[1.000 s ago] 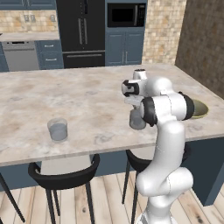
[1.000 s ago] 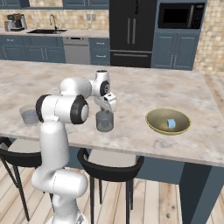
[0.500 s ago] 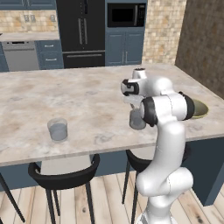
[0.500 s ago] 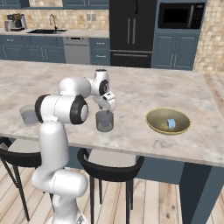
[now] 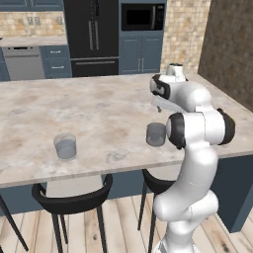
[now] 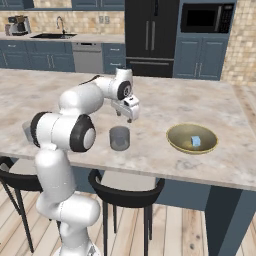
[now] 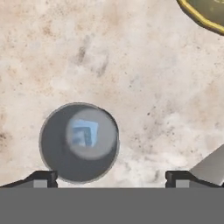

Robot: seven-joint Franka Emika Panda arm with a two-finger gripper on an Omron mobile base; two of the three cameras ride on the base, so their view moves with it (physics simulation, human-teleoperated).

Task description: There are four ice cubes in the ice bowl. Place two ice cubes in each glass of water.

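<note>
My gripper hangs open and empty just above the nearer glass of water, slightly to its bowl side. In the hand view this glass lies below, left of centre, with a pale blue ice cube showing inside it. The dark fingertips stand wide apart at the bottom edge. To the right on the counter sits the olive-gold ice bowl with one ice cube in it. The second glass stands far to the left near the counter's front edge.
The marble island counter carries everything; its front edge runs close to both glasses. Two black stools stand under the front edge. The bowl's rim shows at the hand view's top right.
The hand has shifted slightly to the right over the nearer glass, toward the bowl side. The glasses and the bowl have not moved.
</note>
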